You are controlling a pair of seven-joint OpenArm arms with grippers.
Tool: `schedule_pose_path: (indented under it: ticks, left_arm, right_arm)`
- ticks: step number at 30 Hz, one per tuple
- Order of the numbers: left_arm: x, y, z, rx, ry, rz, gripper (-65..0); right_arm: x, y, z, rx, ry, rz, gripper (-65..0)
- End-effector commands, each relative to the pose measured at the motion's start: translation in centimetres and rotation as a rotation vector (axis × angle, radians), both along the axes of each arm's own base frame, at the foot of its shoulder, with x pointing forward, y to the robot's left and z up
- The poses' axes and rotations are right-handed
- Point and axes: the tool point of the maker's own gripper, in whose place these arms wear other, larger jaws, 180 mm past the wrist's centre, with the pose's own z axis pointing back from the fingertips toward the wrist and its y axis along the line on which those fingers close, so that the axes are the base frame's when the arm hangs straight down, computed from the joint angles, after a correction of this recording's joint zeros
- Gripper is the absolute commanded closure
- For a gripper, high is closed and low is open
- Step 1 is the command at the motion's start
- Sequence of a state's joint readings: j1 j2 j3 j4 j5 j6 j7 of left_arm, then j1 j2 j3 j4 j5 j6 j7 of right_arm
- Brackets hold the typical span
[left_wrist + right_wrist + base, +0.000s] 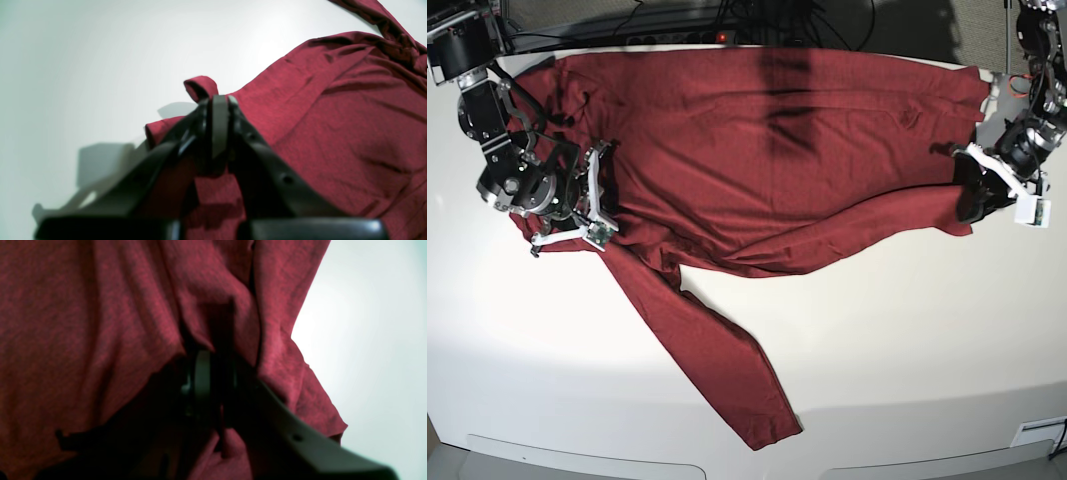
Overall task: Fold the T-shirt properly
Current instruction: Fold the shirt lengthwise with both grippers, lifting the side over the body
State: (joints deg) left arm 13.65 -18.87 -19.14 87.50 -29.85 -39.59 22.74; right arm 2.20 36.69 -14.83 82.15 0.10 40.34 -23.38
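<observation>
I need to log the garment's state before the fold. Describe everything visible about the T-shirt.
The T-shirt is dark red, long-sleeved, of thin wrinkly knit. It lies spread across the white table, body along the far edge, unfolded. One sleeve runs diagonally toward the near edge; the other lies across the body's lower part. The left end effector is shut on a small fold of its edge. The right end effector is shut on bunched fabric at the opposite end.

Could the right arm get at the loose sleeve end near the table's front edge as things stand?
Probably not yet: the right gripper is shut on the T-shirt; the sleeve end lies uncovered, nothing on it.
</observation>
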Motion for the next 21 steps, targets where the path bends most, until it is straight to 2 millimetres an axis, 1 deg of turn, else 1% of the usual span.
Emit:
schedule_pose_path:
  ticks: [1,7,9,14,16,21]
  left_arm:
    - [0.6,0.3,1.6,-0.005,-0.053,-0.003,0.0]
    - [0.7,0.3,1.6,-0.005,-0.054,-0.003,0.0]
    - [0.7,0.3,1.6,-0.005,-0.054,-0.003,0.0]
    - [0.7,0.3,1.6,-0.005,-0.054,-0.003,0.0]
    - [0.7,0.3,1.6,-0.005,-0.054,-0.003,0.0]
    - [0.6,0.3,1.6,-0.009,-0.055,-0.001,0.0]
  right_arm:
    - [1.2,-0.8,1.2,-0.016,-0.042,-0.01,0.0]
    - [1.9,-1.3,1.6,-0.024,-0.072,-0.053,0.0]
    - [2.4,-1.3,2.0,-0.02,-0.091,-0.06,0.0]
    - [4.3,-1.0,3.8,0.017,-0.137,-0.077,0.0]
    - [4.7,-0.8,4.3,0.034,-0.133,-0.089,0.0]
    - [3.9,-1.0,4.5,-0.032,-0.089,-0.099,0.0]
